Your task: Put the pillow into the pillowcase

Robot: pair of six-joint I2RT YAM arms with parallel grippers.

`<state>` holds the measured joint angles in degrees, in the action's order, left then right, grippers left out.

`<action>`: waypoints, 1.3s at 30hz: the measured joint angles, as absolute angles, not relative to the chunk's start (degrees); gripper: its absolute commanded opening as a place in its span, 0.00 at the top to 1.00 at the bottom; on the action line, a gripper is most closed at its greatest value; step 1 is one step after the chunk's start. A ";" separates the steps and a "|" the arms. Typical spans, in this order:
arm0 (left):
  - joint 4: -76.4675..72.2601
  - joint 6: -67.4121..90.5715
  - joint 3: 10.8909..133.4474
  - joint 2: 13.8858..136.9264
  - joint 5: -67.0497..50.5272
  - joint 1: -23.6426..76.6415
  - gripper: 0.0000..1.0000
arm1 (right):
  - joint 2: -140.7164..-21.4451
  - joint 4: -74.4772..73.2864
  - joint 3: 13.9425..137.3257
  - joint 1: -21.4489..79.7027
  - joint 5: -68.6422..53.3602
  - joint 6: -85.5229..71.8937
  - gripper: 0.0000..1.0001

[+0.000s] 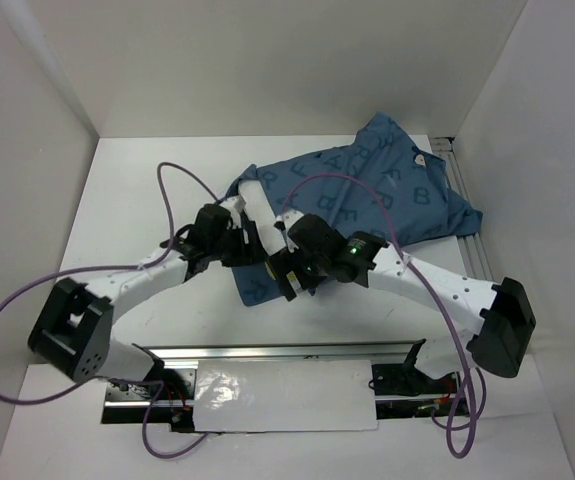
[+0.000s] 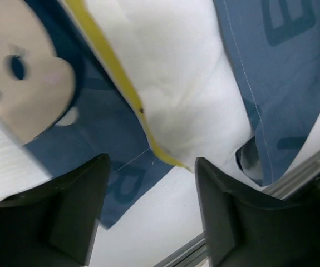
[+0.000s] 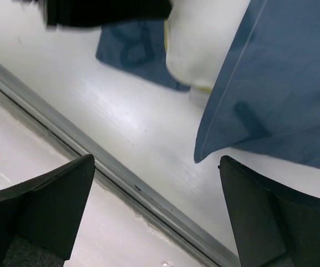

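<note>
Reaching in from the lower left of the white table (image 1: 147, 200), the left arm (image 1: 137, 285) is being shown from above, its left gripper (image 1: 247, 248) hovering at the near left edge of the pillowcase (image 1: 387, 190). In the left wrist view, the two dark fingers (image 2: 76, 211) are being held apart with a clear gap between them, and nothing is being gripped.

Just beyond those fingers, a cartoon face (image 2: 20, 72) printed on the blue cloth is being seen at the left. Beside it the pillow (image 2: 176, 83) is lying with its yellow band (image 2: 115, 72) running diagonally. Blue fabric is being seen on both sides of the white cushion, so the pillow is lying among the folds of the pillowcase. How much of it is inside cannot be told. From above, only a narrow white strip of it is being seen at the cloth's left edge.

Moving right, the right gripper (image 1: 285, 272) is hovering above the table beside the left one. In its wrist view its jaws are being held wide, with nothing between them. A grey rail (image 3: 98, 158) is crossing below. The rest of the pillowcase is spread toward the far right corner of the table.
</note>
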<state>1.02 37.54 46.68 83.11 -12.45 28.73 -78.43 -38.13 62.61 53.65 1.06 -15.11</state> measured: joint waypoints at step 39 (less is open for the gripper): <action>8.10 35.79 42.81 69.45 -11.09 16.69 0.14 | -105.69 -37.50 98.54 37.87 6.59 -7.84 1.00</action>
<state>8.10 35.79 42.81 69.45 -11.09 16.69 -105.69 -37.50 98.54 37.87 6.59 -7.84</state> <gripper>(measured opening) 0.824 0.120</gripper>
